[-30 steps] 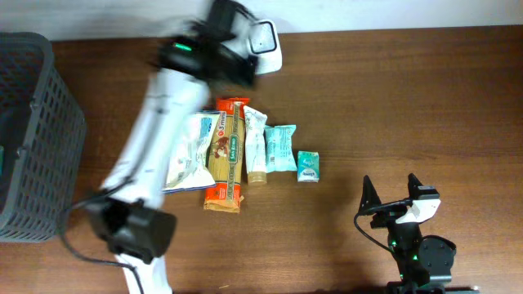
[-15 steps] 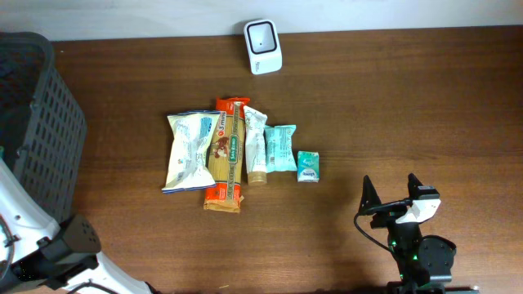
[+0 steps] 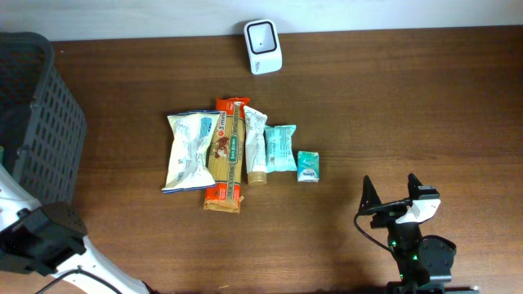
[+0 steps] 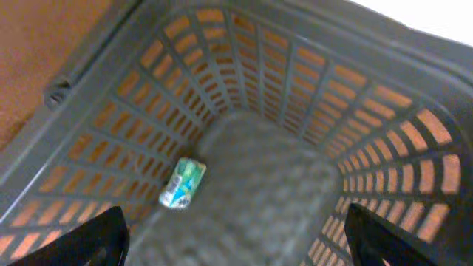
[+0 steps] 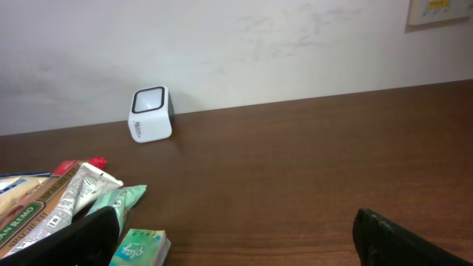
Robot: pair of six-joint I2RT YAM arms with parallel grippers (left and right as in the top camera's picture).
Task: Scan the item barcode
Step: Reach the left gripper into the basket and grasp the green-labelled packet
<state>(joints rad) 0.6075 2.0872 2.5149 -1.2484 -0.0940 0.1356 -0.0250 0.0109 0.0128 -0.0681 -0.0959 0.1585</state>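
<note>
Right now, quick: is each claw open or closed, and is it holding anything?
Left claw: open, empty, above the basket.
Right claw: open, empty.

The counter (image 3: 409, 106) is dark brown wood with a visible grain, smooth and faintly shiny. At the left edge of the overhead frame, the basket (image 3: 49, 139) is a matt dark-grey plastic lattice. The scanner (image 3: 263, 36) at top centre has a smooth white plastic shell. The packets (image 3: 192, 151) in the middle are glossy, crinkled film. The wall (image 5: 295, 44) is matt white.
</note>
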